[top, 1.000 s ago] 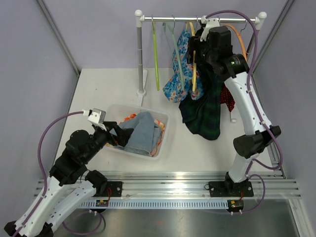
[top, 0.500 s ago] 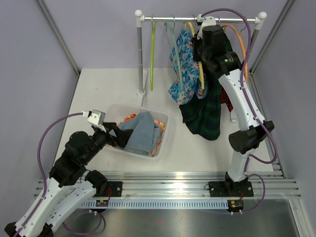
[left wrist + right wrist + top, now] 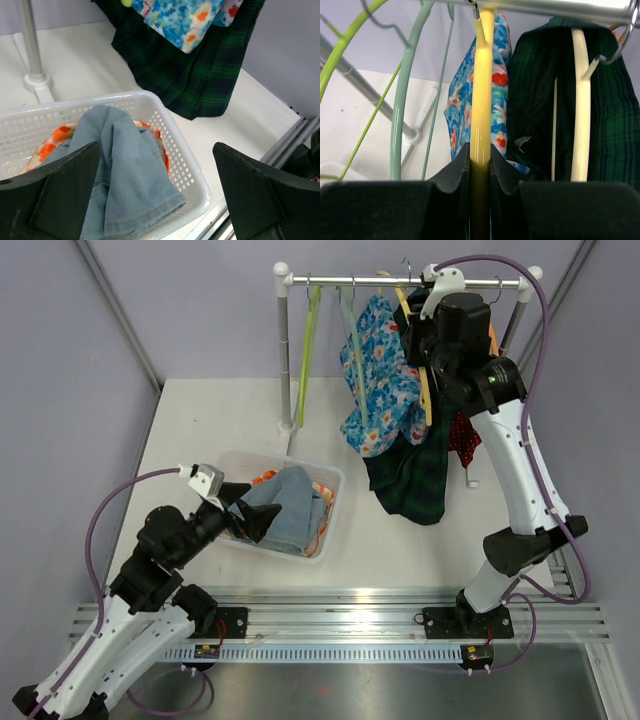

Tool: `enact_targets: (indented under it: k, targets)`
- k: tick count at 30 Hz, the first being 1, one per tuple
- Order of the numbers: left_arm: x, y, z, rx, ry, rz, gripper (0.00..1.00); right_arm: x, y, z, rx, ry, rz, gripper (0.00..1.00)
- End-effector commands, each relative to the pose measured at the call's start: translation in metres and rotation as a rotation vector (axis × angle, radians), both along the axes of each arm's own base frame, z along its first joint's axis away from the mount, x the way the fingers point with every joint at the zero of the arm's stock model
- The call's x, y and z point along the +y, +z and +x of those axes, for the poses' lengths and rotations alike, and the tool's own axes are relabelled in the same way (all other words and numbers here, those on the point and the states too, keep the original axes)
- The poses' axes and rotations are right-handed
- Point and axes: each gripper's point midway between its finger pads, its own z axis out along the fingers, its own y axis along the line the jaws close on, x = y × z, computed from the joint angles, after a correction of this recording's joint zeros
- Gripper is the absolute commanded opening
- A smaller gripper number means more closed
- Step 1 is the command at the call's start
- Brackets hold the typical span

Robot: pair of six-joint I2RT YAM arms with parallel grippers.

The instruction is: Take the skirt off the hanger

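The skirt (image 3: 380,390), blue with a floral print, hangs from a yellow hanger (image 3: 426,398) lifted so that its hook is above the rail (image 3: 350,280). In the right wrist view the yellow hanger (image 3: 481,100) runs straight down between my right gripper's (image 3: 480,160) jaws, which are shut on it, with the skirt (image 3: 457,107) behind it. My right gripper (image 3: 425,340) is high up just under the rail. My left gripper (image 3: 250,515) hovers open over the white basket (image 3: 333,502); the left wrist view shows nothing between the left gripper's (image 3: 156,146) fingers.
A dark green plaid garment (image 3: 415,475) hangs on a cream hanger (image 3: 581,100) right of the skirt. Bare green hangers (image 3: 310,350) hang to its left. The basket (image 3: 200,185) holds a folded denim piece (image 3: 120,165) and orange cloth. The rack's post (image 3: 287,360) stands behind the basket.
My right gripper has closed on the yellow hanger and shifted up and to the right, swinging the floral skirt higher. The green hangers swayed. The left arm barely moved.
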Motion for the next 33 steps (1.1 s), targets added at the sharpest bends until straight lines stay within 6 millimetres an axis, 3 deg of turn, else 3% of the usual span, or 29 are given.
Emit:
enact_targets:
  k: [1, 2, 4, 5, 7, 8, 13, 14, 15, 16, 17, 18, 21, 22, 23, 27, 28, 29, 30, 32, 33]
  targets:
    - [-0.018, 0.028, -0.002, -0.140, -0.109, -0.028, 0.99, 0.000, 0.063, -0.033, -0.186, 0.065, 0.075, 0.00]
    - [-0.025, 0.025, -0.001, -0.133, -0.138, -0.018, 0.99, 0.000, 0.052, -0.033, -0.163, 0.070, 0.063, 0.00]
    - [-0.032, 0.030, 0.000, -0.163, -0.171, -0.019, 0.99, -0.001, 0.052, -0.045, -0.164, 0.094, 0.059, 0.00]
    - [-0.038, 0.031, 0.001, -0.177, -0.198, -0.024, 0.99, 0.001, 0.037, -0.045, -0.133, 0.103, 0.050, 0.00]
    - [-0.043, 0.033, 0.003, -0.185, -0.217, -0.029, 0.99, 0.003, 0.036, -0.057, -0.134, 0.138, 0.055, 0.00]
    - [-0.047, 0.035, 0.002, -0.192, -0.239, -0.029, 0.99, 0.003, 0.023, -0.057, -0.105, 0.143, 0.045, 0.00]
    - [-0.075, 0.041, 0.001, -0.233, -0.325, 0.014, 0.99, 0.003, 0.007, -0.078, -0.083, 0.188, 0.046, 0.00]
    - [-0.080, 0.042, 0.002, -0.241, -0.330, 0.022, 0.99, 0.007, -0.005, -0.080, -0.056, 0.213, 0.045, 0.00]
    - [-0.091, 0.046, -0.007, -0.267, -0.368, 0.033, 0.99, 0.006, -0.004, -0.086, -0.059, 0.218, 0.050, 0.00]
    - [-0.100, 0.039, -0.001, -0.251, -0.359, 0.064, 0.99, 0.005, -0.005, -0.089, -0.057, 0.217, 0.056, 0.00]
    - [-0.107, 0.038, -0.002, -0.256, -0.363, 0.079, 0.99, 0.004, -0.017, -0.090, -0.033, 0.218, 0.050, 0.00]
    - [-0.121, 0.042, -0.012, -0.274, -0.404, 0.089, 0.99, 0.003, -0.015, -0.097, -0.042, 0.227, 0.057, 0.00]
    - [-0.151, 0.033, -0.007, -0.274, -0.392, 0.144, 0.99, -0.001, -0.028, -0.108, -0.022, 0.231, 0.053, 0.00]
    - [-0.154, 0.041, -0.010, -0.297, -0.390, 0.129, 0.99, -0.002, -0.031, -0.111, -0.015, 0.229, 0.058, 0.00]
    - [-0.167, 0.038, -0.009, -0.303, -0.394, 0.131, 0.99, -0.003, -0.043, -0.113, 0.007, 0.228, 0.052, 0.00]
    - [-0.217, 0.034, -0.023, -0.326, -0.439, 0.144, 0.99, -0.010, -0.055, -0.131, 0.032, 0.230, 0.056, 0.00]
    - [-0.225, 0.045, -0.021, -0.339, -0.409, 0.130, 0.99, -0.012, -0.063, -0.135, 0.053, 0.232, 0.052, 0.00]
    - [-0.235, 0.042, -0.021, -0.338, -0.409, 0.138, 0.99, -0.013, -0.065, -0.138, 0.059, 0.232, 0.055, 0.00]
    - [-0.253, 0.020, -0.023, -0.314, -0.425, 0.185, 0.99, -0.014, -0.063, -0.145, 0.052, 0.241, 0.062, 0.00]
    - [-0.270, 0.018, -0.018, -0.313, -0.407, 0.189, 0.99, -0.019, -0.065, -0.154, 0.053, 0.243, 0.061, 0.00]
    - [-0.280, 0.002, -0.013, -0.296, -0.401, 0.220, 0.99, -0.020, -0.067, -0.157, 0.058, 0.244, 0.061, 0.00]
